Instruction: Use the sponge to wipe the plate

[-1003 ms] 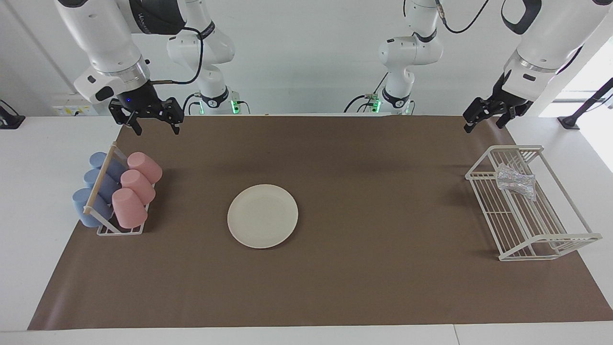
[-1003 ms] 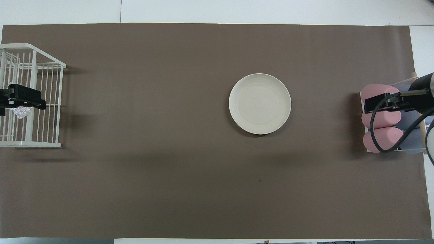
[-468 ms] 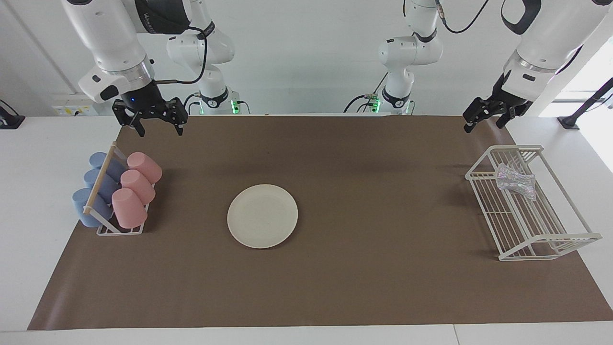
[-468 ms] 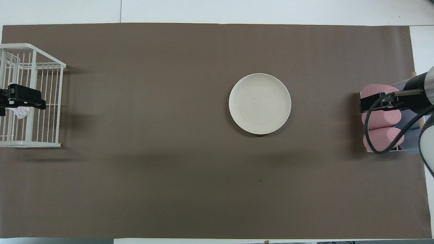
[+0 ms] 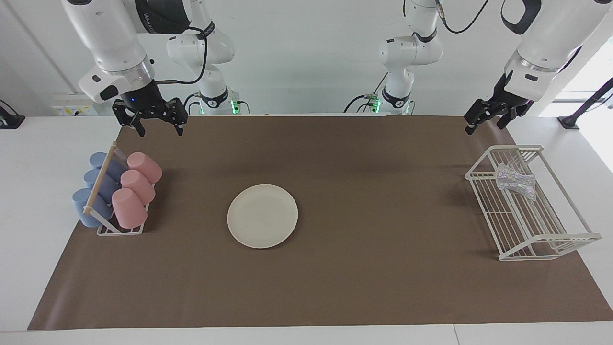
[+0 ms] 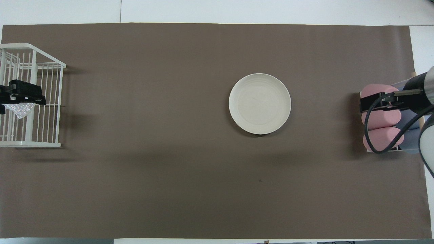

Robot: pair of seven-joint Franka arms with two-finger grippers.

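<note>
Facing view: I see the sponge (image 5: 516, 181) lying in the rack (image 5: 546, 239), well apart from the plate (image 5: 262, 216). My left gripper (image 5: 483, 122) hangs empty, fingers spread, above the rack's robot-side end. I'd descend straight, pinching the sponge's waist.

Overhead view: my right gripper (image 6: 374, 103), also spread and empty, waits over the cups (image 6: 381, 118).
</note>
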